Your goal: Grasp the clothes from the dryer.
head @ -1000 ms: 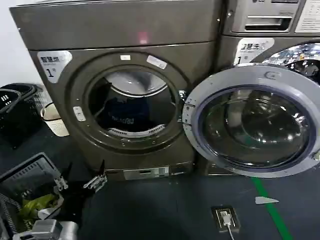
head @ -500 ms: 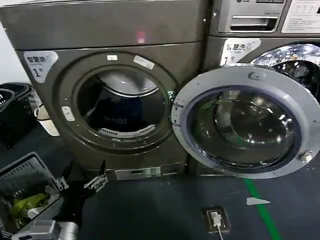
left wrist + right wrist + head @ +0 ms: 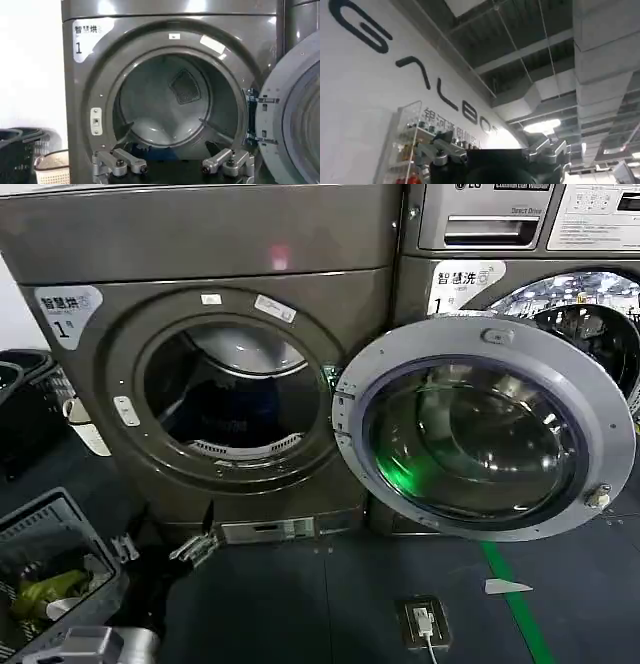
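The dryer [image 3: 200,244] stands ahead, bronze-grey with a white "1" sticker. Its silver-rimmed glass door [image 3: 480,434] is swung fully open to the right. Dark blue clothes [image 3: 225,422] lie low in the drum, and in the left wrist view the clothes [image 3: 150,151] show at the porthole's lower lip. My left gripper [image 3: 160,548] hangs low in front of the dryer, below the porthole. It is open [image 3: 172,167] and holds nothing. My right gripper [image 3: 492,155] is raised toward the ceiling, away from the dryer, open and holding nothing.
An LG machine [image 3: 520,244] stands right of the dryer, behind the open door. A grey basket [image 3: 45,534] holding a yellow-green item sits at the lower left. Black baskets [image 3: 20,384] and a pale one [image 3: 85,432] stand left of the dryer. A floor socket [image 3: 425,622] and green tape [image 3: 515,604] mark the floor.
The dryer and its door have slid leftward in the head view as the view shifted. The left gripper stays low in front of the dryer, still open.
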Controlling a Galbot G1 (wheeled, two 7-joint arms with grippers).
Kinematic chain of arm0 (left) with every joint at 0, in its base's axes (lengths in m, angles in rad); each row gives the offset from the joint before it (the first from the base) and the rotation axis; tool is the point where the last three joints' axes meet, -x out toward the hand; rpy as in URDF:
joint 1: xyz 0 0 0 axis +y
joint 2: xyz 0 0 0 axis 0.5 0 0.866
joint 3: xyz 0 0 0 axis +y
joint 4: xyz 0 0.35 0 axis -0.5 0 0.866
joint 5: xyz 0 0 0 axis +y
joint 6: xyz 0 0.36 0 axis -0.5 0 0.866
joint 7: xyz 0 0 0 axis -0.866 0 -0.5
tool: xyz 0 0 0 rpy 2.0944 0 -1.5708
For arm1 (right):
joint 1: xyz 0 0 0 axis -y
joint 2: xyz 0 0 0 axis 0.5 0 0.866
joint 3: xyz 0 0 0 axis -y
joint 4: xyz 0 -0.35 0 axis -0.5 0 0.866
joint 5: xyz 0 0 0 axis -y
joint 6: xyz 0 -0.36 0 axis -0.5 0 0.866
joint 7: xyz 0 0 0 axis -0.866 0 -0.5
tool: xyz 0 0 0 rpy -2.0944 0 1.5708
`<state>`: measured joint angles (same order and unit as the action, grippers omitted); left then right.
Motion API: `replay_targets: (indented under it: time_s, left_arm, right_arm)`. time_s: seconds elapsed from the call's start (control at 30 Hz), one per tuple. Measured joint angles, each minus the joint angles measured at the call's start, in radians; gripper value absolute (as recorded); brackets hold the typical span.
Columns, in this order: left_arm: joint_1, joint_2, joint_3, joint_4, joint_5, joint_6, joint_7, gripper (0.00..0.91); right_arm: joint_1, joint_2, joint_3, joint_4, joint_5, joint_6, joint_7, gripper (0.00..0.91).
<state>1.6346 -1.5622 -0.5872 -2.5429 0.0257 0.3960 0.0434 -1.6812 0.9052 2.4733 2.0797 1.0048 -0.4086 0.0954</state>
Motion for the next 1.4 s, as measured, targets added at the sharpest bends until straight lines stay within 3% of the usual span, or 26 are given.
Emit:
replay_targets:
  time_s: [1.4]
  left_arm:
    - [-0.008,0.005,0.023,0.015,0.006,0.0,0.005,0.907]
  right_arm:
    - [0.005,0.013,-0.019,0.02,0.015,-0.009,-0.011,0.907]
